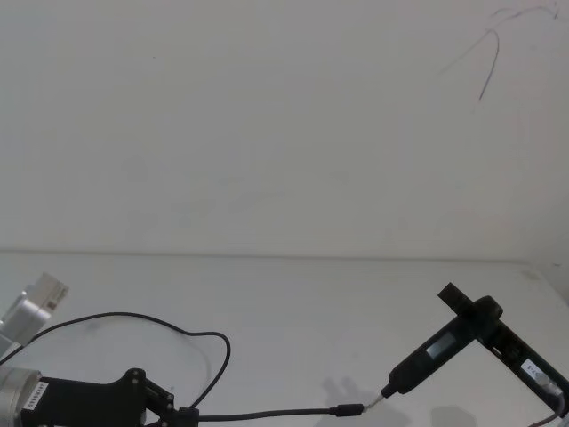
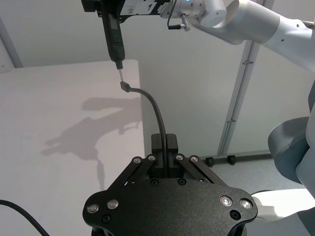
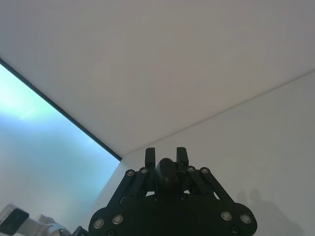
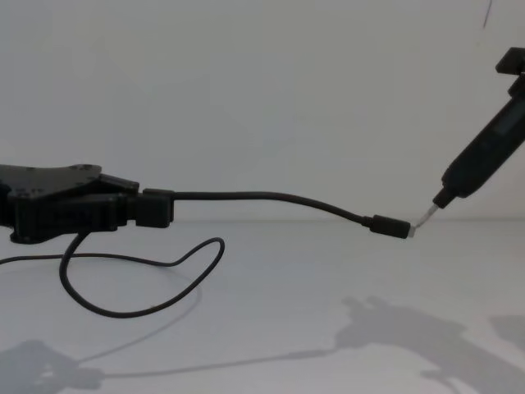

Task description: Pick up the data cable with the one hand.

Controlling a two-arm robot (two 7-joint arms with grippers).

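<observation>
Cable held aloft by left gripper, free end at tool tip

Grip security is the governing concern for this step, judged from the present hold. The left gripper (image 4: pixel 152 208) enters from the left edge of the chest view, raised above the table (image 4: pixel 271 328), with its fingers (image 2: pixel 163 146) pressed together on the data cable (image 4: pixel 271 197). The pinch sits on the cord itself, between the two fingers; in the left wrist view the cord rises straight out from between them.

1. Keep the pinch firm. The cord is thin and flexible, so a slack grip would probably let it slide through.
2. Move slowly. Behind the fingers, the rest of the cord hangs in a loose loop (image 4: pixel 139 287) down toward the table; a quick move could swing it or drag it.
3. Watch the free end. Ahead of the fingers, the cord runs out nearly level and sags slightly to its small connector (image 4: pixel 390 225), well clear of the table.

The connector's silver end sits at, or just beside, the thin tip of a slim dark tool (image 4: pixel 484 160) carried by the right gripper (image 3: pixel 166 153), whose fingers are clamped around the tool's body. Actual contact between tip and connector cannot be confirmed. Any pull there would load the pinch sideways.
</observation>
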